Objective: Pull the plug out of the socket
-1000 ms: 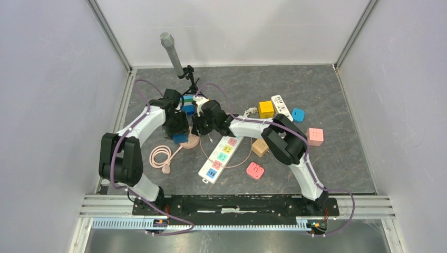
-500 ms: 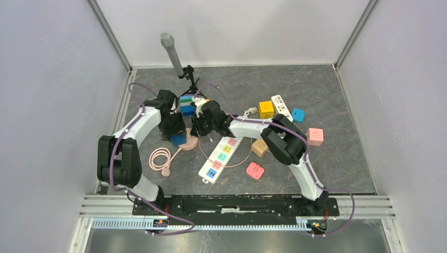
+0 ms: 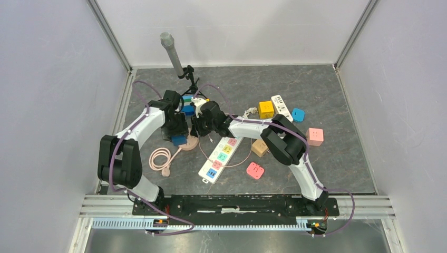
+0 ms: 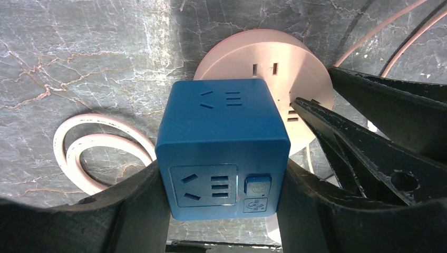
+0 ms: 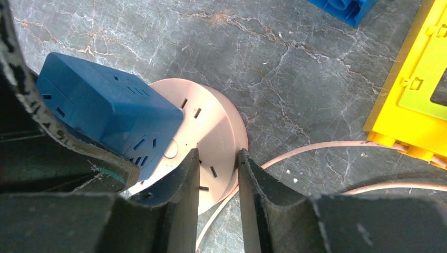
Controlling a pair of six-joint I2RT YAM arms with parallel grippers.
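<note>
The plug is a blue cube adaptor [image 3: 179, 139] with sockets on its faces. My left gripper [image 4: 224, 195] is shut on its two sides and holds the cube [image 4: 224, 153] tilted over the pink round socket [image 4: 274, 58]. Its prongs are hidden, so I cannot tell if it is clear of the socket. My right gripper [image 5: 219, 158] is pinched onto the socket's rim [image 5: 216, 126], one finger on the top face and one at the edge. In the right wrist view the cube [image 5: 105, 116] leans over the socket's left half. In the top view the right gripper [image 3: 196, 130] is just right of the cube.
The socket's pink cord lies coiled [image 3: 161, 157] to the left. A white power strip [image 3: 221, 157] lies to the right, with yellow [image 3: 266, 109], tan [image 3: 259, 147], red [image 3: 255, 170] and pink [image 3: 315, 136] cubes beyond. A grey cylinder on a stand [image 3: 171, 52] rises behind.
My left arm swung slightly left and back again with the blue cube in its grip. The right arm has stayed on the pink socket.
</note>
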